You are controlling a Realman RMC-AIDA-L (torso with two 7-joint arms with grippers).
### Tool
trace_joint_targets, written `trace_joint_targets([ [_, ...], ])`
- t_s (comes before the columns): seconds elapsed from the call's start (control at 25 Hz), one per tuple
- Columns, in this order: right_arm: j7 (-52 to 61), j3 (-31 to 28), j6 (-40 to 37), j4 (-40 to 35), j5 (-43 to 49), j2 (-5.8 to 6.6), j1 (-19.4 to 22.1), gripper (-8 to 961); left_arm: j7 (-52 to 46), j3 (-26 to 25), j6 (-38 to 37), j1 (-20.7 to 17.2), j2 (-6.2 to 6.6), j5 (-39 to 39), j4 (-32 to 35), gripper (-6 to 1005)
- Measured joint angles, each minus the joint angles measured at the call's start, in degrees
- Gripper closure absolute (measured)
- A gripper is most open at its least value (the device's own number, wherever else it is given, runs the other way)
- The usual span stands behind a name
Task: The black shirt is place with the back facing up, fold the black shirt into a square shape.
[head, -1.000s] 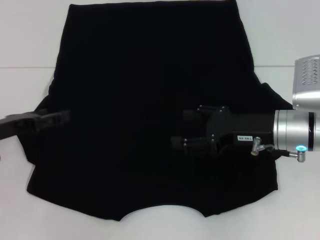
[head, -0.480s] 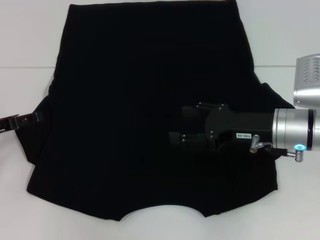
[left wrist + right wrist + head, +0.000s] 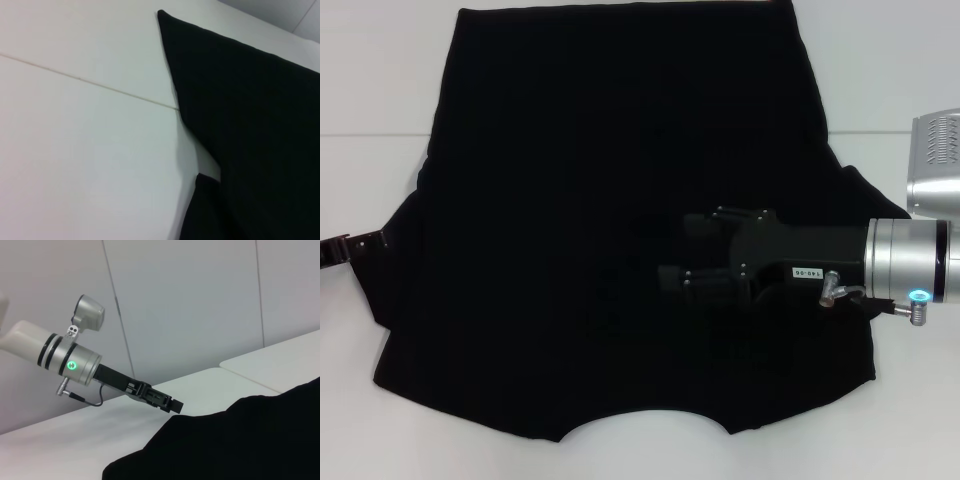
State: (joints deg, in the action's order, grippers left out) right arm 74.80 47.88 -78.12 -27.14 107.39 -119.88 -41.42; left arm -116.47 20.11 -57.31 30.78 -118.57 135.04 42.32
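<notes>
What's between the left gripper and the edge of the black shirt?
Nothing. In the head view the left gripper sits at the edge of the black shirt, with nothing between them.

The black shirt [image 3: 620, 220] covers most of the white table [image 3: 370, 100], leaving bare strips along both sides. The right gripper [image 3: 670, 255] and its arm hang over the shirt's right half, blocking passage there. The left gripper [image 3: 365, 243] sits at the shirt's left edge; the shirt's left half is open above.
</notes>
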Motion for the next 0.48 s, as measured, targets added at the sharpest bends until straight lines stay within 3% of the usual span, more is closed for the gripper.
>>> trace_joint_targets([
  [0.48,0.1,0.0,0.0,0.4,0.0,0.00,-0.1,38,0.3,2.7,4.8,0.1,-0.88,0.0,-0.9,126],
])
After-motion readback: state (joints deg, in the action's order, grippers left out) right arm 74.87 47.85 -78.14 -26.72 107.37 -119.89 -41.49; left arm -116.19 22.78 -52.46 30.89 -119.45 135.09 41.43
